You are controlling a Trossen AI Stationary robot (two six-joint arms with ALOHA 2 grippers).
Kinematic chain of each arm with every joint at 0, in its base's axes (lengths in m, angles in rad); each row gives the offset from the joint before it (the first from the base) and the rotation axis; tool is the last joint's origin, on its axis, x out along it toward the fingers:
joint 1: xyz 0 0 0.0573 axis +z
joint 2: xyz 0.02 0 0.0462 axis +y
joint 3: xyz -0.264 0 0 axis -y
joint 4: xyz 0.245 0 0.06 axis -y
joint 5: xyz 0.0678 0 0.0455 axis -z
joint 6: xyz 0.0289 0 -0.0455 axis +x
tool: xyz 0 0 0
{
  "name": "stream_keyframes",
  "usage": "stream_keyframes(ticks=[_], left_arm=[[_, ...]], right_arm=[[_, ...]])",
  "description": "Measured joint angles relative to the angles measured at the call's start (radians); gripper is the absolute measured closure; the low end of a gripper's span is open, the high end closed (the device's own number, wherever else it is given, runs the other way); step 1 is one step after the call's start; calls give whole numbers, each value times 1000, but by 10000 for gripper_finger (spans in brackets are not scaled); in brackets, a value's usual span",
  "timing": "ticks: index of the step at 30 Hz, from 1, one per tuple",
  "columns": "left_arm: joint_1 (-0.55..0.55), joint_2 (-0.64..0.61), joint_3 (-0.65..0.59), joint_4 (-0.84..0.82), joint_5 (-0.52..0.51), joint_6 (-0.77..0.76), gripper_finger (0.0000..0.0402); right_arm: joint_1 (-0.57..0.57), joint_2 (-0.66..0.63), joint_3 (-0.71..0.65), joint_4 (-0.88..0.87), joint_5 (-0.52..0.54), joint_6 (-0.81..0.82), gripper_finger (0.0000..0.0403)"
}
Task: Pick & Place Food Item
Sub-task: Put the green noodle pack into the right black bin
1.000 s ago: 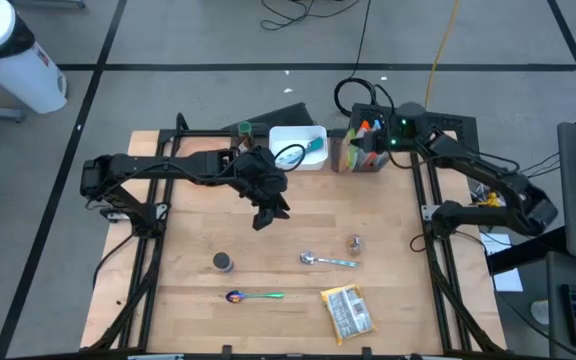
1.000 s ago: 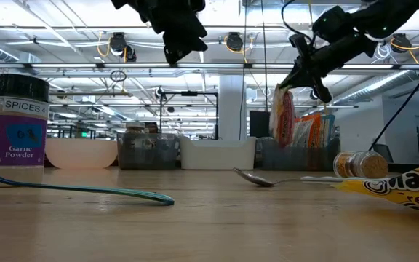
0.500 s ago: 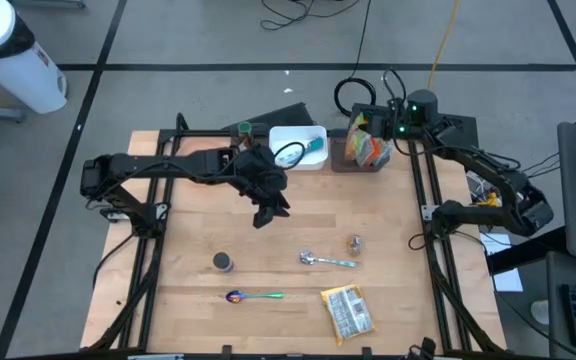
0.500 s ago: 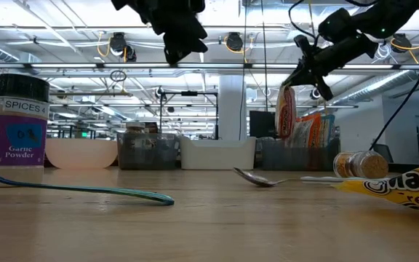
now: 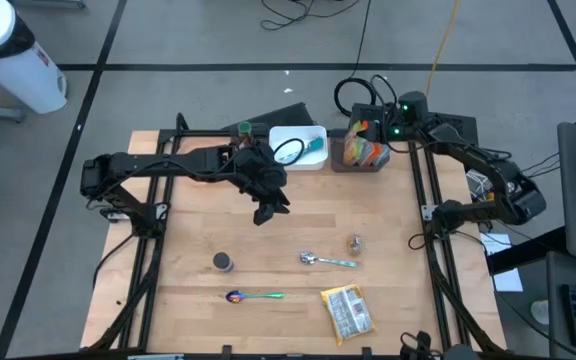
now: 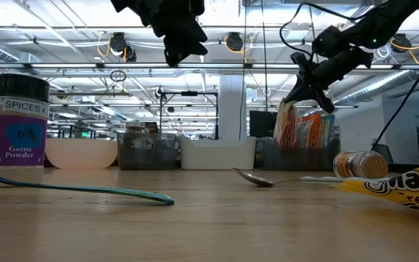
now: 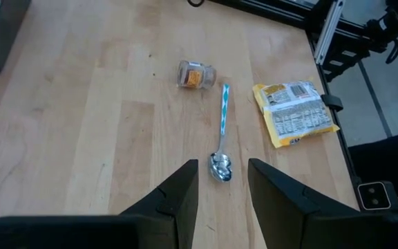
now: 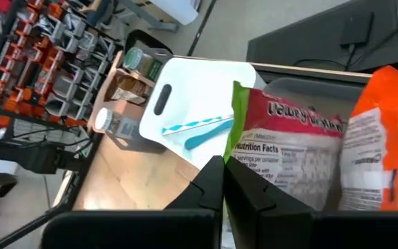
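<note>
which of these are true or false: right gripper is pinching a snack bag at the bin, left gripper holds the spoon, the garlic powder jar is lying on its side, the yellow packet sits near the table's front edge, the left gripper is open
1. The right gripper is shut on the red snack bag at the grey bin. True.
2. The left gripper holds the metal spoon. False: the spoon lies on the table, with the gripper above it.
3. The garlic powder jar lies on its side. False: it stands upright.
4. The yellow packet lies near the table's front edge. True.
5. The left gripper is open. True.
</note>
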Motion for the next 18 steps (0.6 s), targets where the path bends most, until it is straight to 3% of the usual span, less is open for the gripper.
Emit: stream_keyframes(ticks=[18], left_arm=[[0,0,0,0,1,0,270]], right_arm=[[-56,68,0,-9,-19,-49,403]])
